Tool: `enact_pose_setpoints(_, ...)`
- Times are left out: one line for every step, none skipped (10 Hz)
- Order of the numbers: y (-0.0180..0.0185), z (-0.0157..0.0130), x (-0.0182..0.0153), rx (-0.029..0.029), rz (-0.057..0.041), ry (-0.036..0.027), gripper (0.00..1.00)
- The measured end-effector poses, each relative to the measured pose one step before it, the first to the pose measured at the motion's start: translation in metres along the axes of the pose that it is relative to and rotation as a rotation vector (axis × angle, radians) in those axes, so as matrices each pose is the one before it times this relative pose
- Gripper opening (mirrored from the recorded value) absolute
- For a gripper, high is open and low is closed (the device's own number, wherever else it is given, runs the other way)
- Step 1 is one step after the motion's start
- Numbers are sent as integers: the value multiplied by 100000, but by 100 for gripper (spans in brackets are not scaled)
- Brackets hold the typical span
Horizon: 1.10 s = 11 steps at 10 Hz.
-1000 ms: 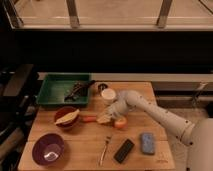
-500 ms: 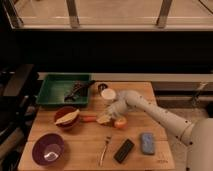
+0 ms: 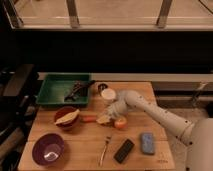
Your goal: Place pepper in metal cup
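You have the pincer [image 3: 104, 119] clenched, low over the middle of the wooden surface [image 3: 75, 161], right at the right-hand end of the pepper [image 3: 88, 119]. Whether it actually grips the pepper, you cannot tell. The pepper lies flat on the surface, between the red bowl [image 3: 66, 120] on its left and the round orange fruit [image 3: 120, 123] on its right, and outside every container.

The red bowl holds a pale yellow strip [image 3: 66, 118]. The green tray [image 3: 52, 95] at the back left holds some dark items [image 3: 76, 90] that you cannot identify. A purple bowl [image 3: 48, 149] sits at the front left. Behind the pincer stands a white cup [image 3: 108, 94], with the metal cup [image 3: 101, 87] just beyond it, well apart from the pepper. Its contents are not visible.
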Motion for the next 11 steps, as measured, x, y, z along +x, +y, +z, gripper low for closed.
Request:
enact_pose_setpoints(8,7,2,-18,7,6,0)
enact_pose_setpoints(4,4,2,-10,-6,1,0)
enact_pose_setpoints(5,7,3,-17,7,4,0)
enact_pose_setpoints(0,2,2,-5,12,-13,0)
enact_pose_setpoints(4,5,3,-11,-8,8,1)
enact_pose_setpoints(1,1,3,-3,9,0,9)
enact_pose_setpoints(2,1,-2,-5,-5,2,17)
enact_pose_setpoints(3,4,3,-5,-1,3,26)
enact_pose_setpoints(0,-3,4,1,2,0,31)
enact_pose_setpoints(0,0,3,-1,4,0,31)
enact_pose_setpoints(-2,-3,3,7,8,-2,31)
